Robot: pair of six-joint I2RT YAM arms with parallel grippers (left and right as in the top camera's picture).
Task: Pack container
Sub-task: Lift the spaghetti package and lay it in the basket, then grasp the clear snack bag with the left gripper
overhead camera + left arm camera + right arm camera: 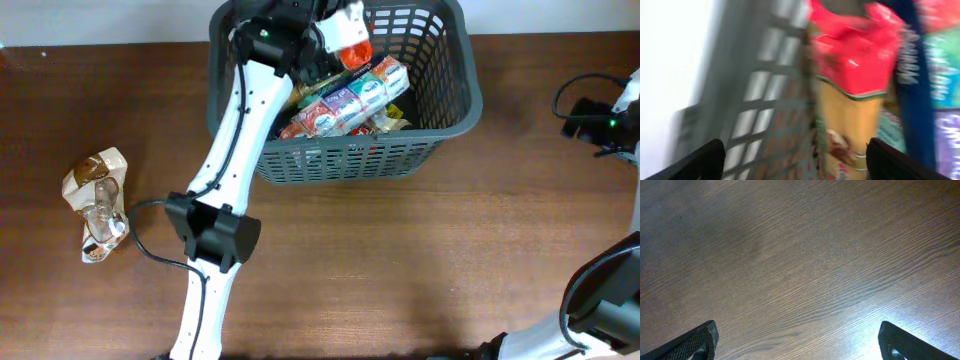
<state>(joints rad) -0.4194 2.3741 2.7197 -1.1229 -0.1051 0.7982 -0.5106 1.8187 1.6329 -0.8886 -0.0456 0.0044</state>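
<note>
The dark grey slotted container (452, 108) stands at the back middle of the table and holds several colourful food packets (350, 100). My left gripper (333, 28) is over the container's back left part. In the left wrist view, which is blurred, its fingers (795, 156) are wide apart and open. A red and yellow packet (852, 75) lies below and between them, beside the lattice wall (760, 100). The same packet shows red and gold in the overhead view (352, 38). My right gripper (582, 116) is at the table's right edge, open and empty (797, 340) above bare wood.
A tan and white packet (98, 200) lies on the wooden table (400, 260) at the far left, well away from the container. The left arm's base link (215, 232) stands over the table's front left. Black cables trail near both arms.
</note>
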